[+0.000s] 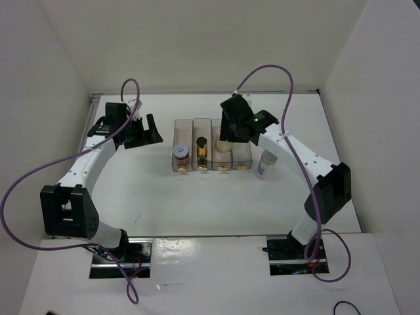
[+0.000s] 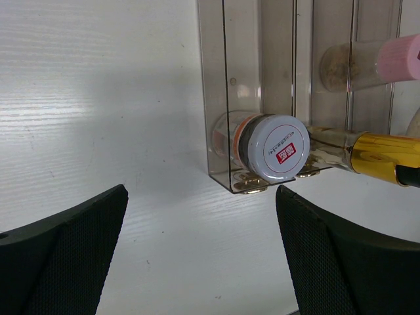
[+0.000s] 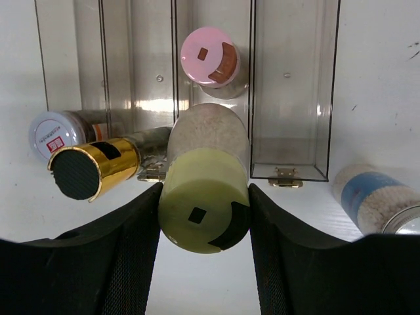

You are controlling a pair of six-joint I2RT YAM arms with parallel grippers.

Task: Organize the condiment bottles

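The clear tray [image 1: 241, 157] has four slots. A jar with a pink-white lid [image 1: 181, 153] [image 2: 279, 147] stands in the leftmost slot. The dark jar with a gold cap [image 1: 202, 146] [image 3: 85, 172] fills the second. A pink-lidded jar [image 3: 210, 58] [image 2: 394, 59] is at the far end of the third. My right gripper [image 3: 203, 197] [image 1: 226, 134] is shut on the pale jar with the yellow-green lid [image 3: 203, 207], over the near end of that third slot. The taller grey-lidded jar [image 1: 266, 164] [image 3: 377, 203] stands on the table right of the tray. My left gripper [image 2: 200, 256] [image 1: 144, 131] is open, left of the tray.
The tray's rightmost slot [image 3: 289, 98] holds nothing. White walls enclose the table on the left, back and right. Purple cables loop above both arms. The arm bases sit at the near edge.
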